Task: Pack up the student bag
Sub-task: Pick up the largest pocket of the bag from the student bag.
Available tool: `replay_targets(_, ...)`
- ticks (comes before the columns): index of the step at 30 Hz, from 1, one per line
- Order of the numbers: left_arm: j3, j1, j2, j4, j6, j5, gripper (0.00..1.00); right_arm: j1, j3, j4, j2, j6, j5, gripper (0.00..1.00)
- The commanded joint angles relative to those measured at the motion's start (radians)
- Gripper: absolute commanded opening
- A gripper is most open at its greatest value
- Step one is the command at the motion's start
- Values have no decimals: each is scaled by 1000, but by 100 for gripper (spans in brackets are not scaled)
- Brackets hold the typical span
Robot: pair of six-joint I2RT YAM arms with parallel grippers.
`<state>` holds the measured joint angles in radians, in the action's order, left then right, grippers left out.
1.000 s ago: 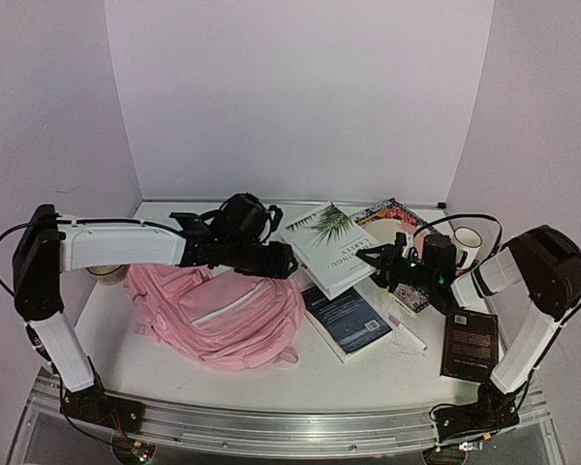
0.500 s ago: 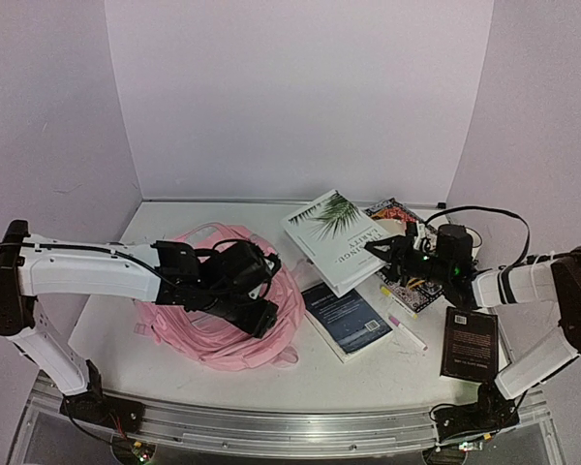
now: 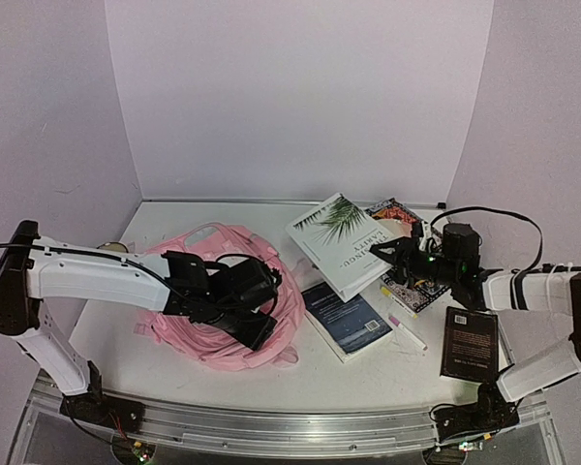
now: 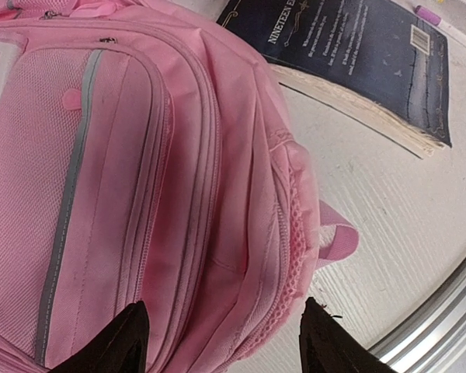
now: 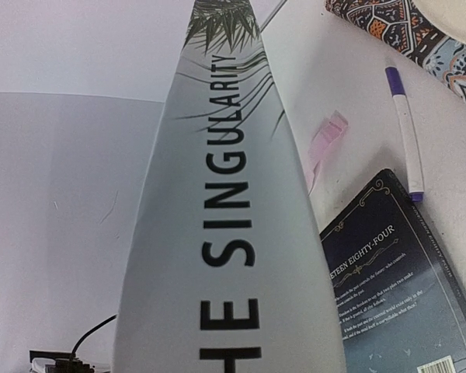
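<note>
Left pincer [image 4: 228, 337] hung wide and empty over the pink student bag [image 3: 213, 347], while right pincer [image 3: 388, 254] gripped a tilted white book [image 3: 341, 240] at the bag's two o'clock.

The top camera hangs high at the near edge of the table [image 3: 368, 387], looking down and forward over all of it. The left wrist camera looks steeply down from close above the pink backpack [image 4: 140, 194], while the right wrist camera looks along the white book [image 5: 225, 233] from very near. All three views take in the dark blue book [image 4: 357, 54].
</note>
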<state>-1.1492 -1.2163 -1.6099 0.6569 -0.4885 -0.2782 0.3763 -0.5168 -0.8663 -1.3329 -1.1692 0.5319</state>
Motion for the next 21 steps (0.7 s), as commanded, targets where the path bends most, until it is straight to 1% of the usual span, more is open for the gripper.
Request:
replay_targets(1,-17,-5,-42,20,7,-36,67,6,2,-31,46,29,-1,35)
replay_targets(8,-27,-5,-80,46,-11,-114,64,7,12,-26,60,28,-4,35)
replay_targets(13,-44,-4,-83,81,-30,-189,58,7,13,-22,63,31,-4,35)
replay_targets(18,-54,-5,-81,94,-30,-206,56,6,12,-22,64,32,-1,35)
replay_targets(21,-63,-5,-113,94,-27,-189,56,6,16,-22,65,32,-2,35)
